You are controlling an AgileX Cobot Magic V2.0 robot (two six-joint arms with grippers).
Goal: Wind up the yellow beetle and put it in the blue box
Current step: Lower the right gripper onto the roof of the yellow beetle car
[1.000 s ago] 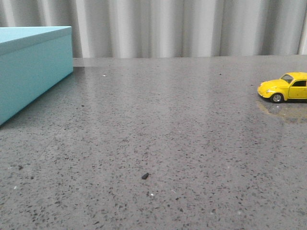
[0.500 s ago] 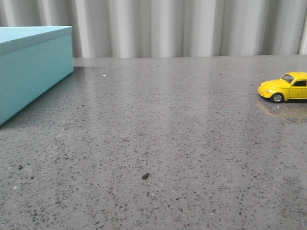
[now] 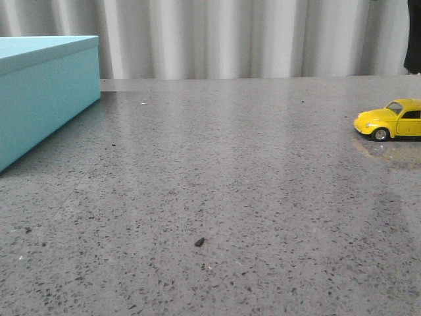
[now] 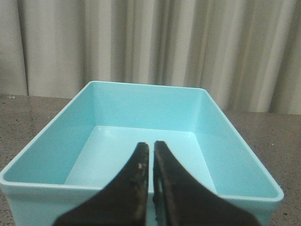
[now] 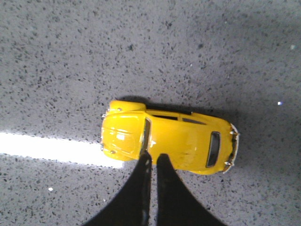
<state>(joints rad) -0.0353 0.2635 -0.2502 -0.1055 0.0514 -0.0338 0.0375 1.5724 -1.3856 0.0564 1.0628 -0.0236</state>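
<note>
The yellow beetle [image 3: 391, 120] stands on the grey table at the far right, nose pointing left, partly cut by the frame edge. In the right wrist view the yellow beetle [image 5: 169, 139] shows from above. My right gripper [image 5: 153, 157] hangs over it, jaws shut and empty, tips at the car's near side. A dark part of the right arm [image 3: 413, 39] shows at the top right corner. The blue box [image 3: 46, 99] stands at the far left. In the left wrist view the blue box [image 4: 141, 106] is open and empty, and my left gripper [image 4: 151, 146] is shut over its near rim.
The speckled grey table [image 3: 230, 184] stretches between the box and the car. A small dark crumb [image 3: 199, 241] lies near the front middle. A pale pleated curtain [image 3: 230, 39] closes off the back. A bright light reflection [image 5: 47, 146] lies on the table beside the car.
A dark part of the right arm has come into the top right corner of the front view, with a faint shadow on the table at the right. The beetle and box have not moved.
</note>
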